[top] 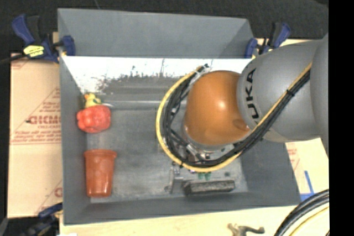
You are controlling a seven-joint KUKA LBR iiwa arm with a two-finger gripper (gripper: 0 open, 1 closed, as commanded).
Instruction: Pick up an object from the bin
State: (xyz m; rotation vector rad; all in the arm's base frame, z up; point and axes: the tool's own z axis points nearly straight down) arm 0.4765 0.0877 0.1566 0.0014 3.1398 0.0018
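Beneath the arm's orange cover, the fingers (pixel 176 178) hang at lower centre of the grey metal bin (pixel 138 163); released or clenched, we cannot tell. A dark flat rectangular bar (pixel 209 187) lies just to their right, its long axis running left to right.

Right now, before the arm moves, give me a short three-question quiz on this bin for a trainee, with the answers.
1. Fill in: the lumpy toy is coloured ___.
2. True or false: the orange cup lies in the left part of the bin.
3. Which lies nearest the hand? A the toy, B the cup, C the dark flat block.
Key: 1 red; 2 true; 3 C.
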